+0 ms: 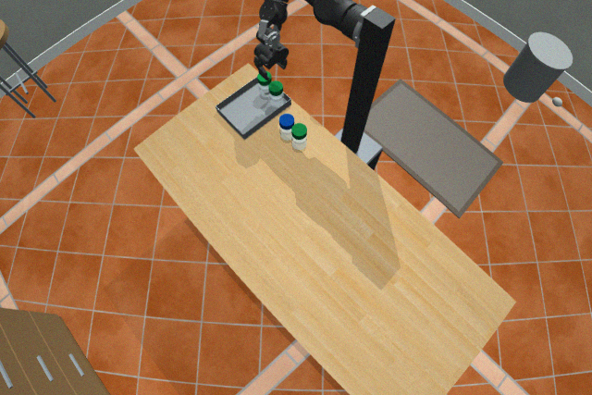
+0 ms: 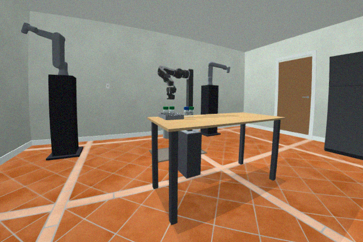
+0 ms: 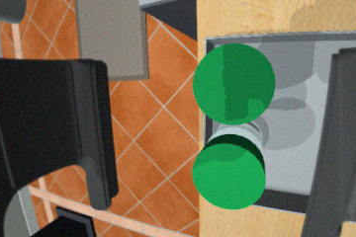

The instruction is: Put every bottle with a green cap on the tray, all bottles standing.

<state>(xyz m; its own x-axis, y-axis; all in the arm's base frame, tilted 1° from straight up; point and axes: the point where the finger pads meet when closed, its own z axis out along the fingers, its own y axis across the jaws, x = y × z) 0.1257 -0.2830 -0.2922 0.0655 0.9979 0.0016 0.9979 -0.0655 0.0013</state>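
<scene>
A dark grey tray (image 1: 252,107) sits at the far corner of the wooden table. Two green-capped bottles (image 1: 264,79) (image 1: 276,89) stand upright on its far part, close together. A third green-capped bottle (image 1: 299,134) stands on the table right of the tray, next to a blue-capped bottle (image 1: 286,126). My gripper (image 1: 270,63) hangs above the two tray bottles, open and holding nothing. In the side view my gripper (image 2: 171,96) is clearly above the caps (image 2: 165,107). The wrist view looks down on both green caps (image 3: 233,84) (image 3: 228,173) between my fingers (image 3: 93,133) (image 3: 340,143).
The arm's black post (image 1: 368,80) stands beside the table's far edge, with a grey panel (image 1: 430,146) on the floor behind it. A grey cylinder (image 1: 537,66) stands at the far right. The tray lies close to the table's corner edge.
</scene>
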